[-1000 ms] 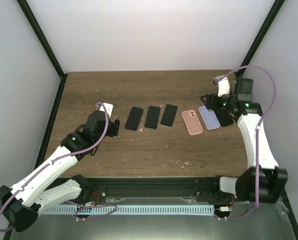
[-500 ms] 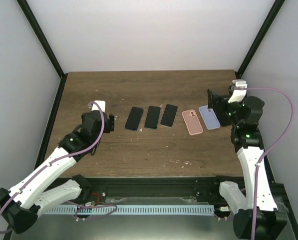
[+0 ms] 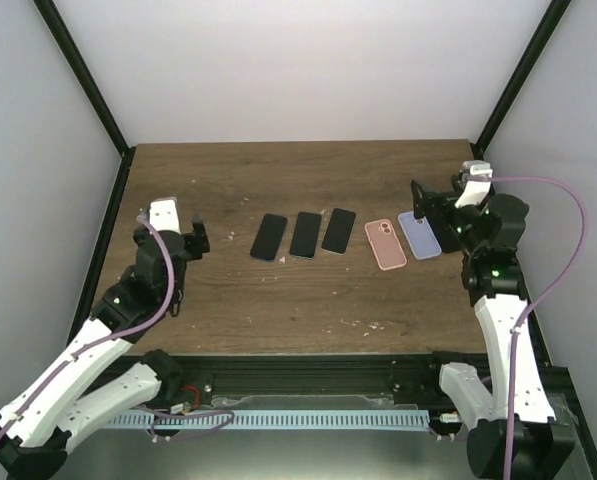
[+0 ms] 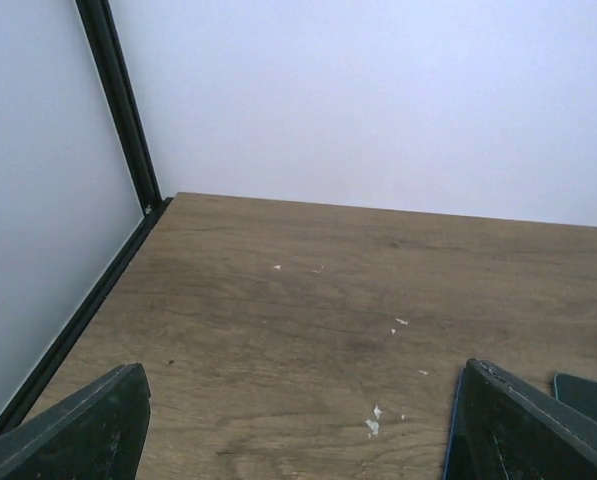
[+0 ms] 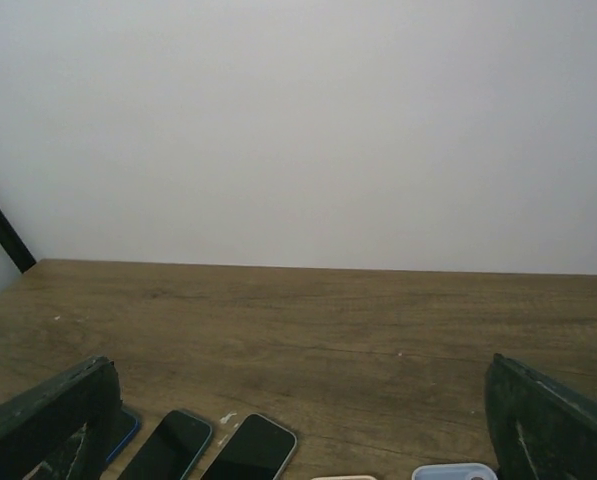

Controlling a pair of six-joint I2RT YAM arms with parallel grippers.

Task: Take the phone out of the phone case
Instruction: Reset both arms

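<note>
Phones (image 3: 305, 234): we are finding three lying bare in a row on the table (image 3: 228, 180), the pink case (image 3: 385, 244) and lavender case (image 3: 419, 235) just to their right, apparently sorted apart after stripping; whether either case is holding a phone we cannot tell. The left gripper (image 4: 303, 385) and right gripper (image 5: 300, 375) are hanging spread wide, grasping nothing. We are reading no brand or lettering.

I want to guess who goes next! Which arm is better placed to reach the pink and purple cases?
Probably right: the right gripper, open, hangs beside the purple case, pink case just beyond. The left gripper is far off, past three dark phones.
</note>
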